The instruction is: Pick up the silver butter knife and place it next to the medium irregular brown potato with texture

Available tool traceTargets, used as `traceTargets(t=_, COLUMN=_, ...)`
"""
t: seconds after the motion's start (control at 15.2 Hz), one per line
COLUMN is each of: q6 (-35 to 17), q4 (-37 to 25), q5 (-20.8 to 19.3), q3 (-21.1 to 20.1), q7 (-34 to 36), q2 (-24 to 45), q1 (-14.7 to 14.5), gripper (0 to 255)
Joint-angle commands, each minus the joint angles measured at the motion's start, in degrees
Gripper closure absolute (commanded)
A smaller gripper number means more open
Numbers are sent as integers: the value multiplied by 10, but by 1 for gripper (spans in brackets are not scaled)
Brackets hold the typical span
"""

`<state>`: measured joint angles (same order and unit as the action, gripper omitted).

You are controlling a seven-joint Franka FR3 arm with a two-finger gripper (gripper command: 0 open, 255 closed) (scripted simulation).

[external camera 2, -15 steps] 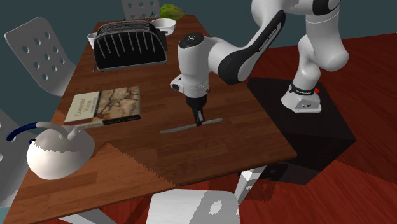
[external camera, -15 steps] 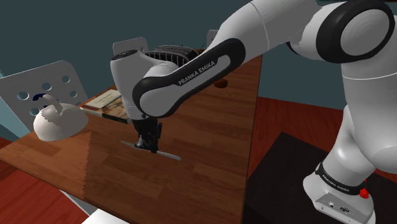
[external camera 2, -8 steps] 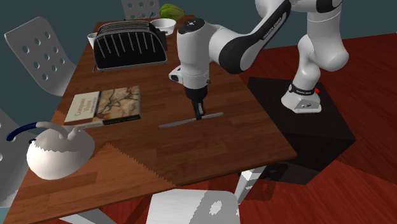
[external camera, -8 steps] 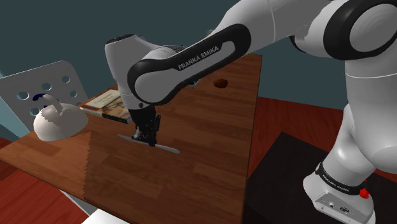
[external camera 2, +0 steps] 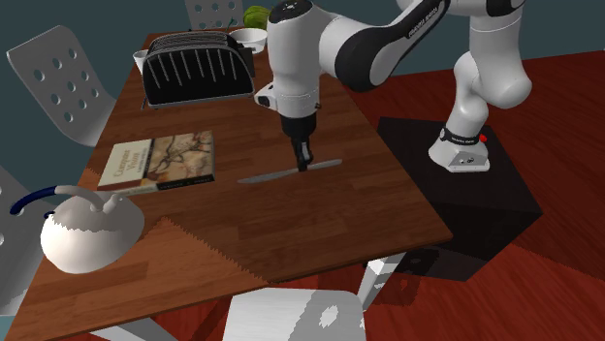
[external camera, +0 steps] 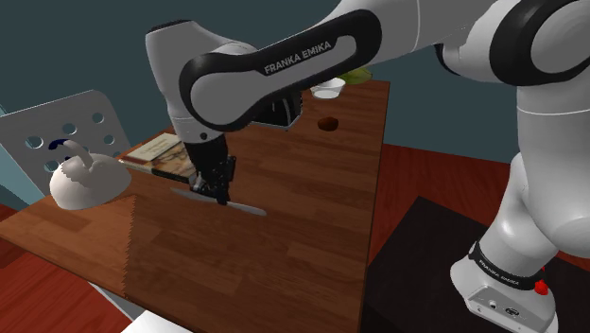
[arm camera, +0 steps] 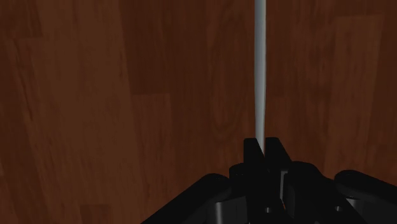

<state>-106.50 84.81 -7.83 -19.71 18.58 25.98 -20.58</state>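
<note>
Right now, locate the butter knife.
Shoulder view, left of centre: the butter knife is clasped in the gripper, over the table, beside the book.

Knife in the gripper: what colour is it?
The knife is plain light grey, with no pattern; it shows best in the second exterior view.

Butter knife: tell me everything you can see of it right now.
The butter knife is a slim, plain grey strip that looks like metal, with no separate handle to make out. The black hand is shut on it partway along, so both ends stick out sideways. It lies roughly level over the wooden table, beside the book. Whether it touches the wood is unclear.
</note>
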Motion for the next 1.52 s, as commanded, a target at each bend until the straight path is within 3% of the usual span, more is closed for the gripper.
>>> traceTargets(t=0.0, q6=14, q4=-10, q5=1, q3=-1, q7=-1, q2=-4, q1=0, gripper=255)
traceTargets(t=0.4, q6=52, q4=-44, q5=4, q3=-2, q7=-2, q2=-8, q1=-2, gripper=255)
traceTargets(t=0.86, q6=5, q4=101, q5=37, q3=14, q7=-87, q2=-112, q1=73, gripper=255)
traceTargets(t=1.45, q6=-26, q4=218, q5=64, q3=57, q7=-208, q2=-203, q1=148, gripper=255)
